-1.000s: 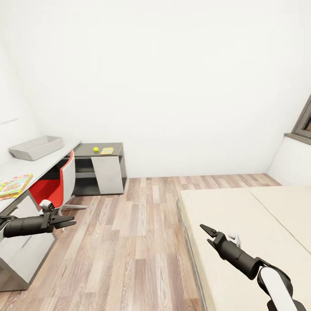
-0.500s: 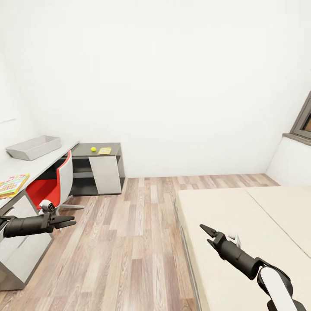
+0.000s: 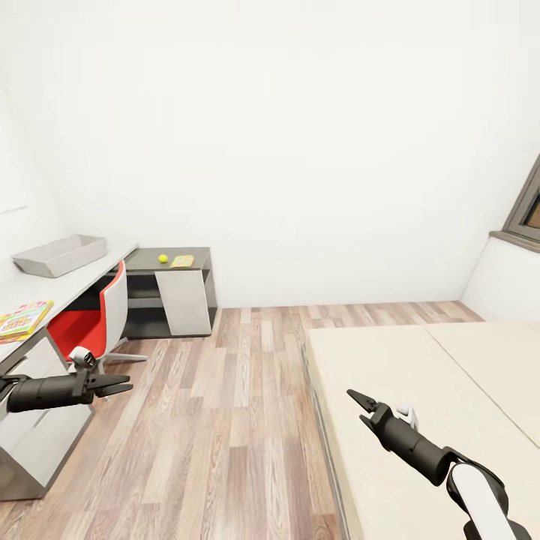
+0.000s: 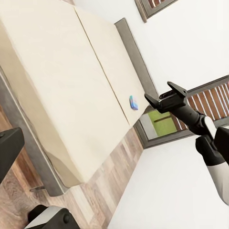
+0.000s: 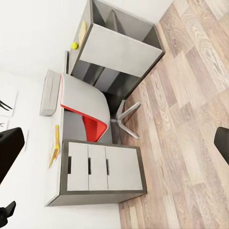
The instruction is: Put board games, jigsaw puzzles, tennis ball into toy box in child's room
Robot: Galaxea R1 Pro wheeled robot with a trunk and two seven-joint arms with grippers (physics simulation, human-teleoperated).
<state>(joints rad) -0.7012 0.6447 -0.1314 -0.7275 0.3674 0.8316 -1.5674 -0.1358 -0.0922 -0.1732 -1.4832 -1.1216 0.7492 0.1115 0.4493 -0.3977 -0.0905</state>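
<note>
The grey toy box [image 3: 60, 255] stands on the pale table [image 3: 82, 289] at the far left. A flat colourful box [image 3: 22, 321] lies nearer on the same desktop. The yellow tennis ball [image 3: 163, 259] and a small yellow printed box [image 3: 181, 261] rest on the lower dark section. On the far side of the beige bed [image 4: 62, 95] lies a small blue board game [image 4: 134, 102]. My left gripper [image 3: 126, 388] hangs open over the floor beside the desk drawers. My right gripper [image 3: 355, 403] is open above the bed's near corner, holding nothing.
A red and white swivel chair [image 3: 94, 319] is tucked under the table. Wood-plank floor [image 3: 240, 405] runs between the table and the bed [image 3: 420, 390]. A window [image 3: 529, 214] with a sill is at the right.
The whole picture has drifted a little, so the camera moved slightly. Both arms hold the same pose and nothing was grasped.
</note>
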